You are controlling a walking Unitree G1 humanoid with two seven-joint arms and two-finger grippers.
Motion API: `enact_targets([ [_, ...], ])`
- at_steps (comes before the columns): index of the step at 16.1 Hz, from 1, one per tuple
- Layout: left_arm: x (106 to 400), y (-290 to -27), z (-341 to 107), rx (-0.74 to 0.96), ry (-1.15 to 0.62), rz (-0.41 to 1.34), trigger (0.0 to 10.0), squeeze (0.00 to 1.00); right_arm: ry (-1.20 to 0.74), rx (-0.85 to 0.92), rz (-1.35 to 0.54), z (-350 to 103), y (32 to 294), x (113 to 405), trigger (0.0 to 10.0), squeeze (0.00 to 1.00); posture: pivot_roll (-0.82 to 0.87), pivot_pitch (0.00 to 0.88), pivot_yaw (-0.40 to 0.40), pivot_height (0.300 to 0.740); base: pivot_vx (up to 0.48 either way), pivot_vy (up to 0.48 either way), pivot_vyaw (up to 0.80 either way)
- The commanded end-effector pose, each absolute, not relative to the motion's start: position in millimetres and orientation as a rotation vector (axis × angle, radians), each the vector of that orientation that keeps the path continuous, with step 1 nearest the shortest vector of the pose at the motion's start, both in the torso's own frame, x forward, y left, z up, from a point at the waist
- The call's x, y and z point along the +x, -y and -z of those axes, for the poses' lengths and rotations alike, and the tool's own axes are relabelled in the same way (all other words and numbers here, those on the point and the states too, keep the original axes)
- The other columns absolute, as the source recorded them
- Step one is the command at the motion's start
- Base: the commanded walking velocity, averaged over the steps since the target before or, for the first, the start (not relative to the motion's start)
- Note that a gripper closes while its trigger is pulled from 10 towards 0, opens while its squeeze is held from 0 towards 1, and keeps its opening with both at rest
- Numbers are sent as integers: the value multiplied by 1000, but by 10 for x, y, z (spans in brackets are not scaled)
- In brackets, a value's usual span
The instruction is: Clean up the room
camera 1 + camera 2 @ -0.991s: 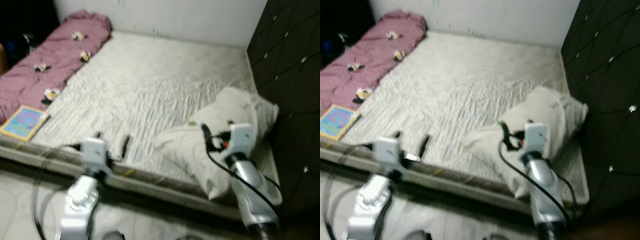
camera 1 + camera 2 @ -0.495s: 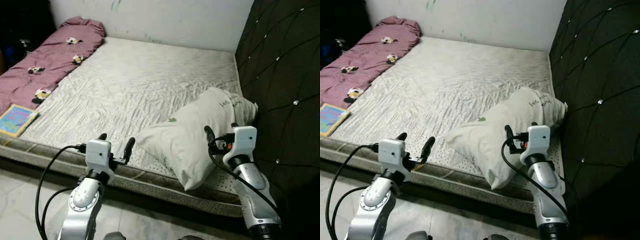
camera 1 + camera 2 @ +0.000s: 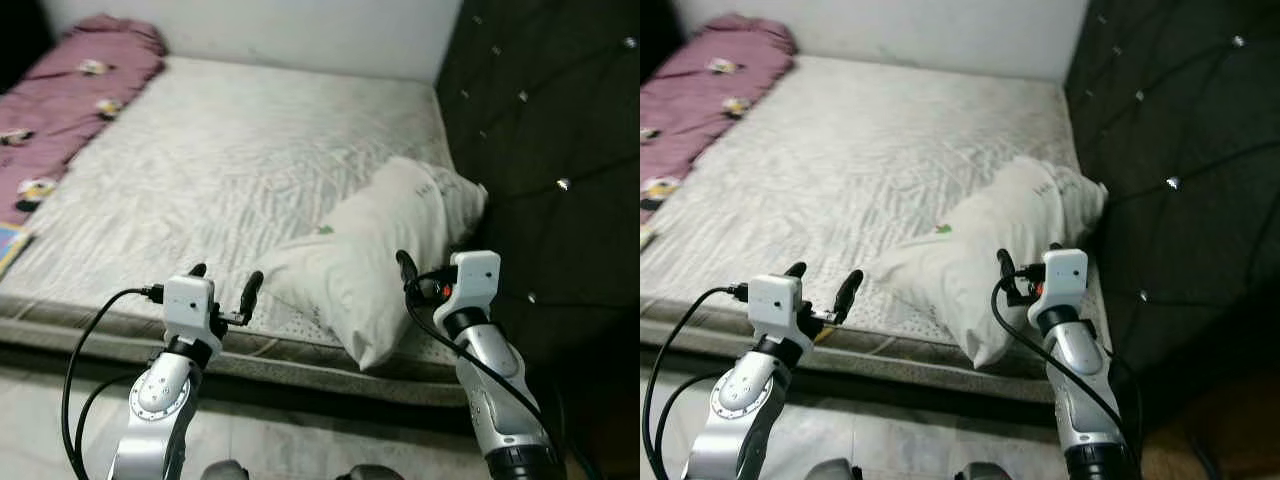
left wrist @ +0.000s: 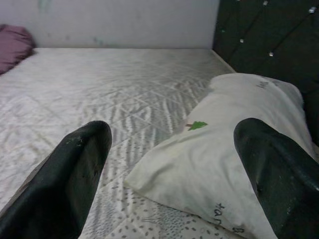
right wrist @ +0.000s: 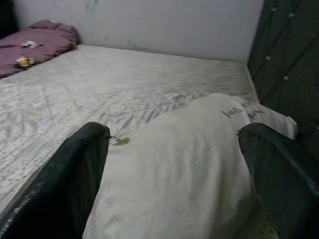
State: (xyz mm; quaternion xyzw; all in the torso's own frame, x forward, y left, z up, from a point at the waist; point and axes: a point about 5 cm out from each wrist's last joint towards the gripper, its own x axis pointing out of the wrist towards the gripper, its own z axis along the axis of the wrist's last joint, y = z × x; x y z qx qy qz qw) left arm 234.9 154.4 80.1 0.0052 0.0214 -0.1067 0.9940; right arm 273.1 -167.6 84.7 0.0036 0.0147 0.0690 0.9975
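While both spread wide, pillow [image 3: 385,255] lies just ahead of right gripper [image 3: 432,268], diagonal to left gripper [image 3: 224,284]

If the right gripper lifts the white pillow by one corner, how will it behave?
The white pillow looks soft and creased, so it would probably sag and fold, not stay flat. It is bulky yet likely light. The right gripper, open beside it, may pinch only the fabric, which could slip.
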Motion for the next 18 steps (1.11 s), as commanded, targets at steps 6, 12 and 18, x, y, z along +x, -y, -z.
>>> enact_targets([
  [6, 2344, -1524, -828, 16, -27, 247, 10000, 0, -14, 2, -138, -887, 1677, 2753, 10000, 0, -22, 0, -30, 740, 207, 0, -107],
  [12, 2342, -1521, -831, 17, -27, 250, 10000, 0, -13, 1, -140, -889, 1673, 2754, 10000, 0, -21, 0, -30, 740, 342, 0, 0],
  [18, 2348, -1526, -813, 22, -39, 245, 10000, 0, -16, 3, -134, -880, 1675, 2754, 10000, 0, -23, 0, -26, 740, 277, 0, 0],
])
